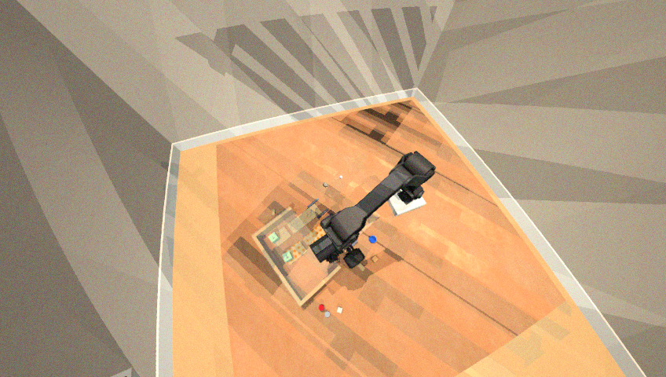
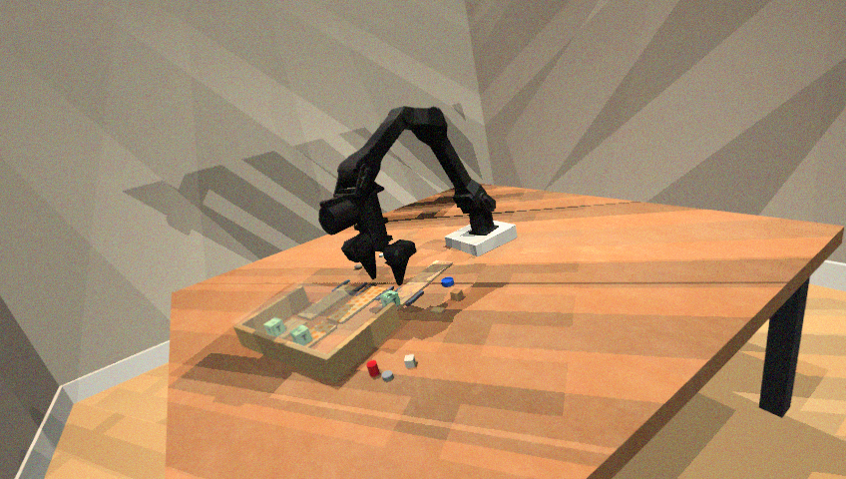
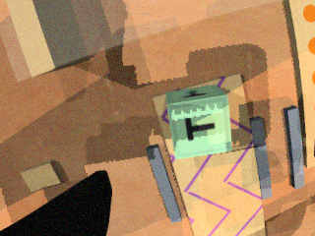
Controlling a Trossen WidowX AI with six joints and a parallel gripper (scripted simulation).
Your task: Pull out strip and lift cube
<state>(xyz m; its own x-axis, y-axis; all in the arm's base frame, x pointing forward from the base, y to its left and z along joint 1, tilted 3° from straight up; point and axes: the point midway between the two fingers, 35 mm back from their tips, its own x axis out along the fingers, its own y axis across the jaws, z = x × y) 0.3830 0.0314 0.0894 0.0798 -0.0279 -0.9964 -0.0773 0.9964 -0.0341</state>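
A pale green cube (image 3: 197, 122) (image 2: 389, 296) with a dark label on top sits on a tan strip with a purple zigzag (image 3: 223, 216) (image 2: 428, 273). The strip lies pulled out past the open end of the shallow wooden tray (image 2: 320, 349) (image 1: 289, 289). My gripper (image 2: 384, 275) (image 1: 337, 259) is open and empty. It hangs just above the cube with its fingers pointing down. In the top view the arm hides the cube.
Two more green cubes (image 2: 273, 325) (image 2: 300, 333) (image 1: 273, 237) (image 1: 287, 255) sit deep in the tray, beside an orange-dotted strip (image 2: 362, 299) (image 3: 305, 0). Grey rails (image 3: 164, 184) (image 3: 259, 157) flank the zigzag strip. A blue disc (image 2: 447, 281) (image 1: 372, 239), a red cylinder (image 2: 372, 367) and small blocks lie nearby.
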